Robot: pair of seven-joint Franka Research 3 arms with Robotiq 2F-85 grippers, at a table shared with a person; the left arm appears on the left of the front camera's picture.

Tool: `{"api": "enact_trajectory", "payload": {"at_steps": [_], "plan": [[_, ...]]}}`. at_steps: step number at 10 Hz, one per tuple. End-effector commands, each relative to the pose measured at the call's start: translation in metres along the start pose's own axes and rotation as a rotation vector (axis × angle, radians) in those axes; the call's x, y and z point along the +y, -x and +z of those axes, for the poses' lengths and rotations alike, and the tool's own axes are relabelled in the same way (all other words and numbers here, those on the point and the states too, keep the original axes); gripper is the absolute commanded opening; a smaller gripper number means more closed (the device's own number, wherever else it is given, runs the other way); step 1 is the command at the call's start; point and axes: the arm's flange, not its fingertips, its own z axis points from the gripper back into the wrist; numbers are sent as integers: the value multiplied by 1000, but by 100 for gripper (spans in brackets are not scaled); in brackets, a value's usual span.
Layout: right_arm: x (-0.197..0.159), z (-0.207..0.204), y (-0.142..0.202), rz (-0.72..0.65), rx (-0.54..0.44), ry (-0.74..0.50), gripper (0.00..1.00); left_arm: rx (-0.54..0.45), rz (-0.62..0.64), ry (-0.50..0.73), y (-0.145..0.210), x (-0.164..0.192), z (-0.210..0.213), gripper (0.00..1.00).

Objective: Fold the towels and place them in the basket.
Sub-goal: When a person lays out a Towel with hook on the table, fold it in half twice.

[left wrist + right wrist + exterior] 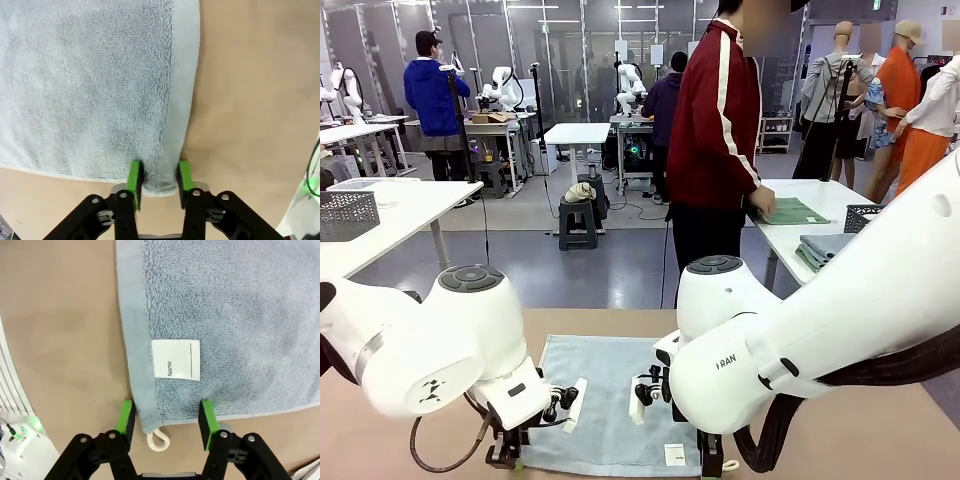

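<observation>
A light blue towel (610,395) lies flat on the tan table between my two arms. My left gripper (512,458) is down at its near left corner. In the left wrist view the left gripper (159,179) is partly closed, its green pads (134,176) pressing in on the corner of the towel (100,85) and gathering it slightly. My right gripper (708,462) is at the near right corner. In the right wrist view the right gripper (166,421) stands open astride the towel (235,310) corner with its white name tag (176,359) and hanging loop (159,441). A dark mesh basket (863,216) stands far off on the right table.
A person in a red jacket (715,120) stands beyond the table's far edge, hands on a green cloth (792,211) on the white table at right. Folded grey-blue cloths (823,248) lie there too. A paler mesh basket (345,214) sits on the left white table.
</observation>
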Motion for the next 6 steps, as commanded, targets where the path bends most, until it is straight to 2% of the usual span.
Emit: {"api": "enact_trajectory", "payload": {"at_steps": [1,2,3,4,5,6], "plan": [[-1,-6,1,22,-8,23,59,-11,-7,-2,-2,5,-2,39],[-1,-6,1,22,-8,20,25,-13,-7,1,-2,6,-2,6],[-1,-7,1,21,-8,16,39,-17,-8,5,-2,6,-2,20],[-1,-6,0,22,-9,15,5,-21,-12,10,-2,6,-1,0],[-1,-5,0,25,-8,15,19,-25,-19,14,-2,6,1,0],[-2,-4,0,27,-7,18,0,-28,-22,16,-3,6,3,0]]}}
